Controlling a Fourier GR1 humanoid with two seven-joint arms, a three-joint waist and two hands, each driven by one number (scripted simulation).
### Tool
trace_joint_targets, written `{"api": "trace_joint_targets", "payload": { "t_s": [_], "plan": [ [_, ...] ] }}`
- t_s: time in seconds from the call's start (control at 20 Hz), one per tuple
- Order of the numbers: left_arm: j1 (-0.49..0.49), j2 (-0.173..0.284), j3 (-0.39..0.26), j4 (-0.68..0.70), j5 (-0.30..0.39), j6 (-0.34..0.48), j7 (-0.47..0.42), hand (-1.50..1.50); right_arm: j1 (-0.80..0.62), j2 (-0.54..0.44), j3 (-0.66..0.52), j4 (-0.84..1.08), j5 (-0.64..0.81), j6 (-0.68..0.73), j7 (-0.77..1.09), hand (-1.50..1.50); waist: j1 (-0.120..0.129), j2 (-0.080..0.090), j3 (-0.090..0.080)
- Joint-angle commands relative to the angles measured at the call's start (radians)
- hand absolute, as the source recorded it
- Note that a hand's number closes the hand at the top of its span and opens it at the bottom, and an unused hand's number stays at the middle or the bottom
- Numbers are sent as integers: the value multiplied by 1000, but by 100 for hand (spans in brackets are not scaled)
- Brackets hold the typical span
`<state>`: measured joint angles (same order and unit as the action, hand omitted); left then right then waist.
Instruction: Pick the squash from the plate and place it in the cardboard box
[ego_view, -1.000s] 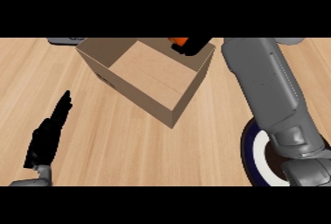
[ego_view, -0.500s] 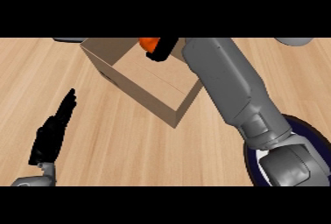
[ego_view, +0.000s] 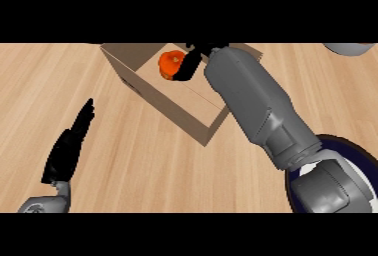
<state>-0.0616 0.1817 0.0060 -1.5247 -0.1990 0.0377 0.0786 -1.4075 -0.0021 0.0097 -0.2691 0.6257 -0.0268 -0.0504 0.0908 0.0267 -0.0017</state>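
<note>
While over one box (ego_view: 173, 107): one squash (ego_view: 170, 65)

light even and bright across wooden table (ego_view: 133, 165), no glare, wood grain plain to see. cardboard box (ego_view: 173, 102) side facing viewer darker than its lit top rim; inside of box shaded. no shadow on table along box's lower edge. grey forearm (ego_view: 255, 107) shows gentle shine along upper surface, darker on underside. left hand (ego_view: 68, 150) flat black, no detail readable within it. orange squash (ego_view: 171, 64) vivid, slight shading on lower side. no blur, no bending at edges.
</note>
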Motion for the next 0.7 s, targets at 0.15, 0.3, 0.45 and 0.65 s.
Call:
{"api": "trace_joint_targets", "payload": {
  "t_s": [0.15, 0.3, 0.45, 0.65],
  "plan": [
    [-12, -12, -23, 2, -14, -5, -2, 0, -5, 2, -20, 65, -109, -63, -37, -150, 28, 4, 0],
    [-54, -24, -22, 3, -16, 6, 30, 0, 16, 2, -108, 28, -191, -140, -102, -150, 11, 6, 1],
    [1, -1, 0, -1, -12, 4, -8, 0, 42, 2, -190, 5, -261, -218, -138, -150, -5, 2, 2],
    [-4, -16, -10, -16, -22, 16, 34, 0, 24, -28, -295, -13, -364, -160, -178, -150, -24, -4, 3]
  ]
}}
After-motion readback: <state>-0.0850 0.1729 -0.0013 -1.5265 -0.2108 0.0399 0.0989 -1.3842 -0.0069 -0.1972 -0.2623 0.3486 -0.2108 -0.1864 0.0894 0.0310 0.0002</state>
